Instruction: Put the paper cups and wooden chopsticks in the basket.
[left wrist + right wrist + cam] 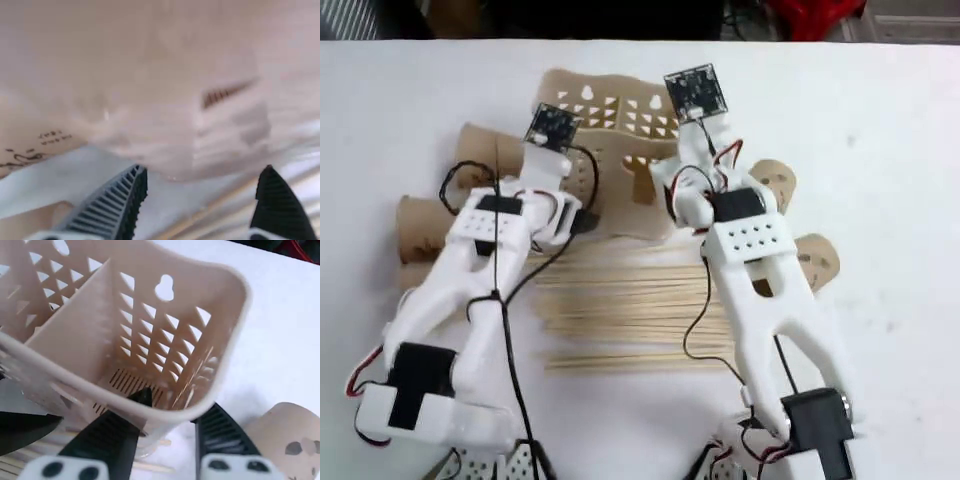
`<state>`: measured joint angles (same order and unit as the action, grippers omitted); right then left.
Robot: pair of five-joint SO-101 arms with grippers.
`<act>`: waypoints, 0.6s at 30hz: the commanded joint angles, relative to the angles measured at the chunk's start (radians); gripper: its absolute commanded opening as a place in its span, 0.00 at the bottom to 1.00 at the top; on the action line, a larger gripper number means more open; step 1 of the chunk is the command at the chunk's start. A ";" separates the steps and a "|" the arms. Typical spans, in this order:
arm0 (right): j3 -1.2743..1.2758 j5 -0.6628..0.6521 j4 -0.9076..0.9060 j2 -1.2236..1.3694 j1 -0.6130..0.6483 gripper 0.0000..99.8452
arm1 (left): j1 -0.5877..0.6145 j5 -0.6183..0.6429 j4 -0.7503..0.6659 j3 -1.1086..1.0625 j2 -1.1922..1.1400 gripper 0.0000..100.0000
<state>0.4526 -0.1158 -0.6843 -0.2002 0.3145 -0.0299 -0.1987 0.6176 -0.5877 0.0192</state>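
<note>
The basket [610, 110] stands at the far middle of the table [880, 150], mouth up. The chopsticks [630, 300] lie spread on the table between the arms, just before the basket. The cups [430, 215] lie at both sides, outside each arm. The left end effector [205, 175] is released, fingers apart, close against the basket's wall. The right end effector [180, 402] grasps the basket's rim, one finger inside and one outside.

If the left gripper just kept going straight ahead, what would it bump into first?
Most likely the basket: its pale wall lies just ahead of the left gripper's open fingers, though how near is unclear.
</note>
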 commanded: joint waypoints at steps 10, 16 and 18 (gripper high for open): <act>0.028 -0.020 -0.019 -0.015 0.004 0.22 | 0.087 -0.043 0.465 0.021 0.473 0.34; -0.061 -0.018 -0.137 -0.031 -0.004 0.24 | 0.156 -0.035 0.635 0.157 0.650 0.34; -0.069 -0.017 -0.147 -0.061 -0.001 0.24 | 0.165 -0.002 0.658 0.209 0.656 0.34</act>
<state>0.4281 -0.1204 -0.8025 -0.1941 0.3145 0.1036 -0.2325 1.2190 -0.5048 0.6068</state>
